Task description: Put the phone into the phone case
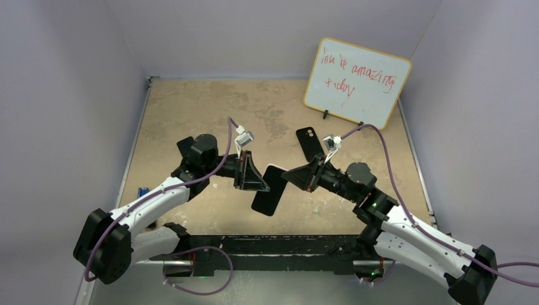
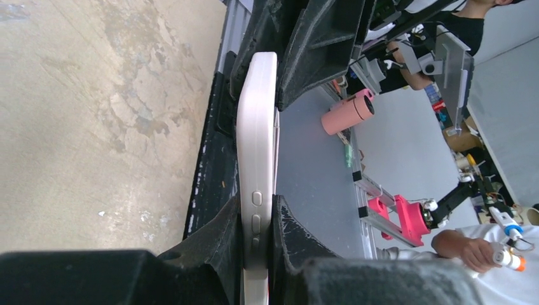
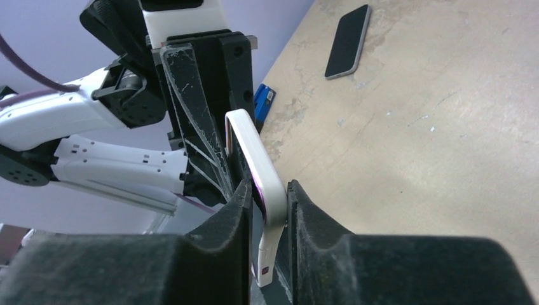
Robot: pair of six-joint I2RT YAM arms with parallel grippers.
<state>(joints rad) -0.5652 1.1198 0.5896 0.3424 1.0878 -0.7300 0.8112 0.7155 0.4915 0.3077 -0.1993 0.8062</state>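
The phone case (image 1: 269, 190) hangs tilted above the bench (image 1: 191, 108). My left pincer (image 1: 260, 180) is clamped on one of its edges and my right pincer (image 1: 287, 176) on the opposite one. The phone (image 1: 309, 143) is in the case; another case, a black one, lies flat on the bench beyond, near the whiteboard (image 1: 356, 82).

Left arm (image 1: 152, 200) and right arm (image 1: 419, 236): white shells on the long links, black housings at joints and bases. Purple cable (image 3: 32, 75) trails along each, ending in a white plug (image 1: 245, 136). Claw fingers (image 3: 197, 121) black, wedge-shaped, scratched pale.
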